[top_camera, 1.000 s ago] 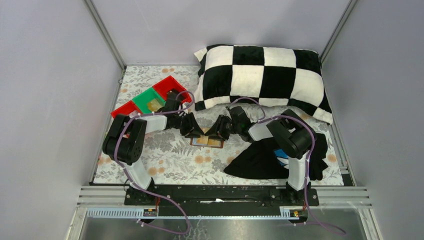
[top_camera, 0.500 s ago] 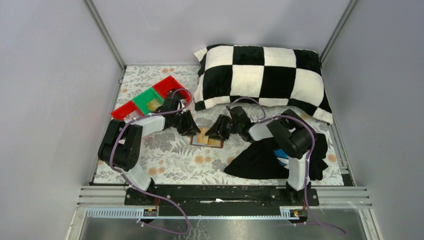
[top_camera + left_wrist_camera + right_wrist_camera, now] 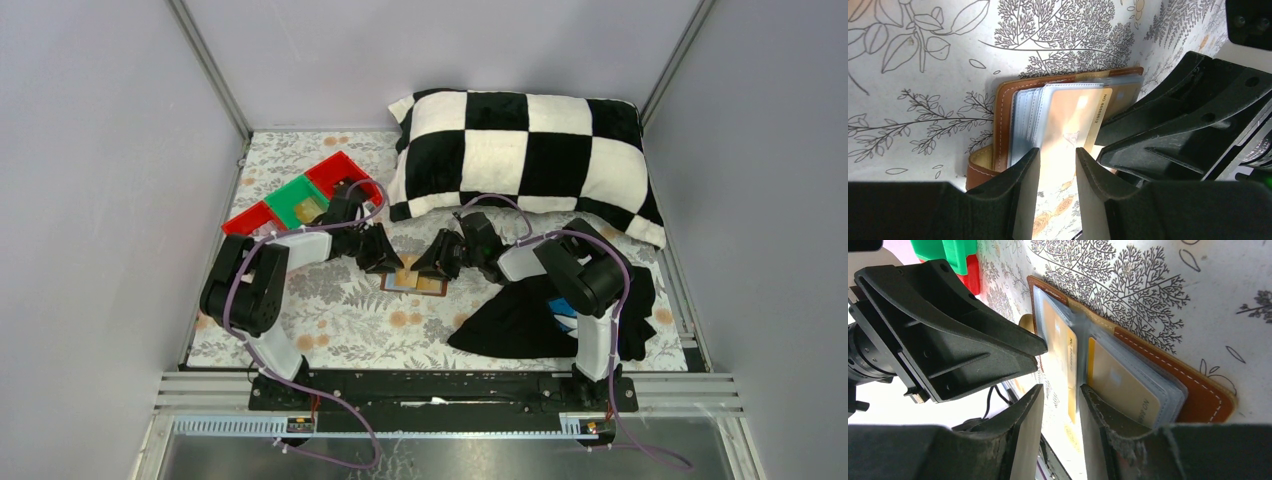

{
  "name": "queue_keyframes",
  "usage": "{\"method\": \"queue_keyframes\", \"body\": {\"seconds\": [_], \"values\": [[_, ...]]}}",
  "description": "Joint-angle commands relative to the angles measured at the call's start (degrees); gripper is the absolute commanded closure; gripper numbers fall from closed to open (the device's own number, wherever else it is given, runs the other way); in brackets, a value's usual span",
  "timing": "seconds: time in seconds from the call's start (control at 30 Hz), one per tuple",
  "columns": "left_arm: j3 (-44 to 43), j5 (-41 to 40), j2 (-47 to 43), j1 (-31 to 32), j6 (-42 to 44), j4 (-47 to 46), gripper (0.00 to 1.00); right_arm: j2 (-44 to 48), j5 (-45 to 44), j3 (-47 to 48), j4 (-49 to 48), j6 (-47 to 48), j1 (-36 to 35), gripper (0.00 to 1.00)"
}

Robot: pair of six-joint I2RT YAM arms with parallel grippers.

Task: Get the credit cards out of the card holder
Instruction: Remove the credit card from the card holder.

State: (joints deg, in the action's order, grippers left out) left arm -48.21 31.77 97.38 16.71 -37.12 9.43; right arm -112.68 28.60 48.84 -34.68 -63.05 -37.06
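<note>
The brown card holder [image 3: 415, 286] lies open on the flowered mat between my two grippers. In the left wrist view its brown rim [image 3: 1003, 100] frames grey-blue pockets, and a beige-orange credit card [image 3: 1068, 115] sticks partly out of them. My left gripper [image 3: 1058, 155] is open, its fingers straddling that card's free end; in the top view it [image 3: 390, 264] is at the holder's left edge. My right gripper [image 3: 1060, 392] is open, with one finger resting on the holder's right pocket panel [image 3: 1128, 385]. The same beige card [image 3: 1071, 365] shows face-on in its gap.
Red and green trays [image 3: 300, 200] stand back left. A black-and-white checked pillow [image 3: 520, 150] lies at the back. A black cloth [image 3: 520, 320] lies under the right arm. The two grippers' finger bodies nearly touch above the holder.
My left arm has barely moved. A beige card now shows sticking out of the holder. The right arm has barely moved.
</note>
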Motion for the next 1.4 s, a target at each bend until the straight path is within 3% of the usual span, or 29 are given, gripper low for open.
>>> {"method": "queue_keyframes", "body": {"seconds": [0.0,0.1,0.4,0.77,1.07,1.2,1.37], "values": [[1.6,0.0,2.0,0.3,0.8,-1.5,0.62,-1.2,0.3,0.5,-0.9,0.3,0.5,0.61],[1.6,0.1,2.5,0.5,0.6,-1.7,0.62,-1.3,0.3,0.5,-1.2,0.1,0.5,0.67],[1.0,-1.4,3.7,0.3,0.7,-0.7,0.63,1.6,-1.1,-2.8,-1.6,0.0,1.5,1.00],[0.4,-2.2,2.6,-0.8,1.8,1.3,0.64,6.0,1.1,-8.2,-2.6,1.6,5.2,1.00],[-4.0,-2.3,-5.5,-1.0,3.5,6.1,0.59,15.0,1.0,-9.7,4.0,9.3,6.8,1.00],[-6.2,3.9,-7.0,-1.1,4.6,7.5,0.56,15.9,5.1,-8.0,1.1,10.2,6.8,1.00],[-5.8,15.9,-7.9,-1.6,3.9,4.6,0.40,14.6,12.0,-6.6,-8.1,6.8,6.8,1.00]]}}
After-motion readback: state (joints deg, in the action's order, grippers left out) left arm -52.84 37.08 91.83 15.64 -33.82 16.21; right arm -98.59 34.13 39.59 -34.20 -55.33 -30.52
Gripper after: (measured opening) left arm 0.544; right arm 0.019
